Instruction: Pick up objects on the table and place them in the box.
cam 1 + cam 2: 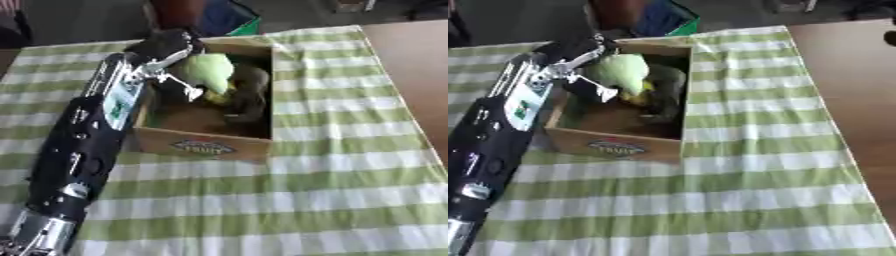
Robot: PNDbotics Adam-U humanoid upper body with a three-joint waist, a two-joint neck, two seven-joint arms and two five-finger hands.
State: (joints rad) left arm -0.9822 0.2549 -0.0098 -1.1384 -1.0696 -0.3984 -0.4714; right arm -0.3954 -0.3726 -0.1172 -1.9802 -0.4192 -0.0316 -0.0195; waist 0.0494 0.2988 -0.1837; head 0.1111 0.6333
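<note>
Left hand (171,47): curled round pale green rounded object (210,70) | above open cardboard box (201,145)

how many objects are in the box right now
3 visible: a pale green rounded object under the left robot hand, a yellow object beneath it, a dark brownish object against the cardboard box's right wall. More may be hidden.

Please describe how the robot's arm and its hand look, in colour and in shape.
The left arm is a thick black tube with silver joints near the wrist and at the lower end. A pale panel with green marks sits on the forearm. The left hand is black with silver metal parts. The right arm is not in view.
</note>
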